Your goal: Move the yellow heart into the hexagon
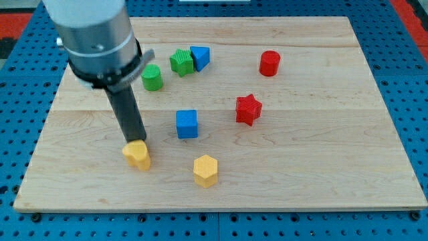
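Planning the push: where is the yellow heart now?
The yellow heart lies low on the view's left, under my tip, left of the yellow hexagon.

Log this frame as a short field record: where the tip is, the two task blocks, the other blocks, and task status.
tip: my tip at the top edge of the yellow heart block
target: yellow hexagon block, to the view's right of the heart, apart
others: blue cube, red star, red cylinder, two green blocks, blue block
surface: wooden board
status: heart not yet at hexagon
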`<state>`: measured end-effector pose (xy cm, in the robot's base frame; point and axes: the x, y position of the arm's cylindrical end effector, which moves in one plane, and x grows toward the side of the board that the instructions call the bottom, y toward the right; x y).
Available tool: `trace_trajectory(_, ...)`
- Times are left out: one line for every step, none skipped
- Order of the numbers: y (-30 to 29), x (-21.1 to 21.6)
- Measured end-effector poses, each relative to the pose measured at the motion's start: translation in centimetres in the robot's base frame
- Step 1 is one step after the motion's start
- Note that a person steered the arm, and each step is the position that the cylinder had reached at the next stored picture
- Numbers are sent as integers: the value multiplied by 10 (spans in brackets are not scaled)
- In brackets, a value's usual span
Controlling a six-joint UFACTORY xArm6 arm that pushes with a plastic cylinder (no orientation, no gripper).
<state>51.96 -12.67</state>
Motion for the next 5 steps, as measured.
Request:
trace_trajectory(-59,12)
trace_trajectory(-28,18)
trace_trajectory(31,14)
trace_trajectory(-5,20)
trace_trajectory(-22,53)
